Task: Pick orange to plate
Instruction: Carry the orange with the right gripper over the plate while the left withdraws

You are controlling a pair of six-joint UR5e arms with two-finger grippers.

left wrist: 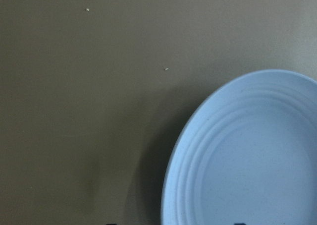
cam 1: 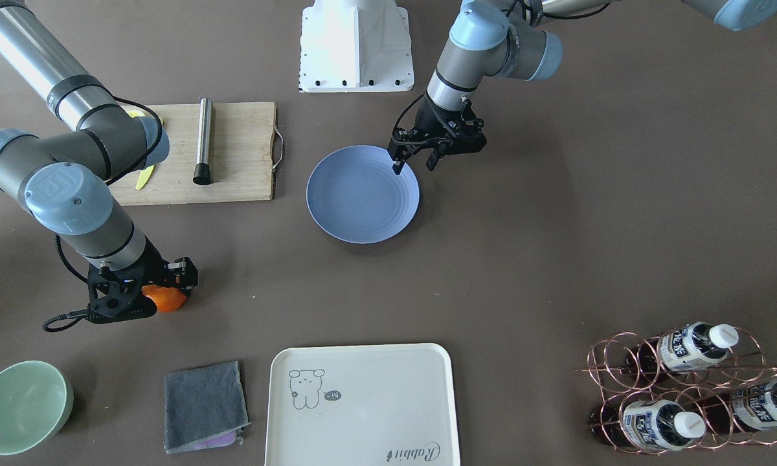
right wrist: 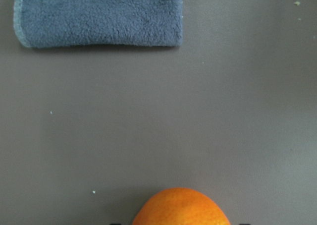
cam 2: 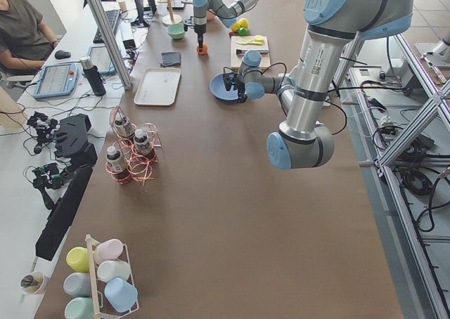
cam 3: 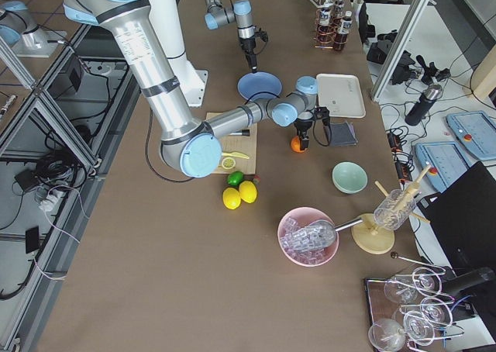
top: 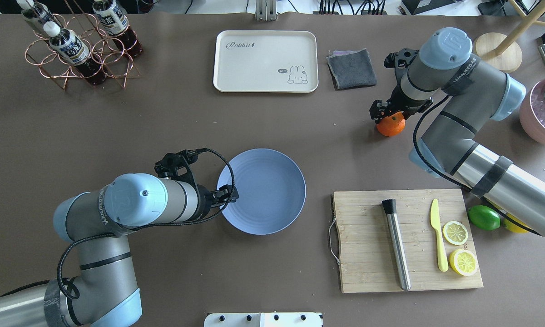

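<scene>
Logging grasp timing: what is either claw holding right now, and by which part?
Nothing yet, it seems. The right claw straddles the orange with jaws apart, not clamped; the left claw is open and empty by the plate.

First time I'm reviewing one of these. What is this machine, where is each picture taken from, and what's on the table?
These are two robot arms at one brown table, each ending in a two-finger tool. Two pictures look down on the table: one from behind the robot, one facing it, so the sides swap. Two look along the table from its ends. Two come from cameras on the wrists.

The right tool stands open around the orange, which seems to rest on the table; nothing is lifted. The left tool hangs open and empty at the rim of the blue plate, which is bare.

Also there: a wooden board with lemon slices, a cream tray, a grey cloth, a green bowl and a wire rack of bottles.
</scene>
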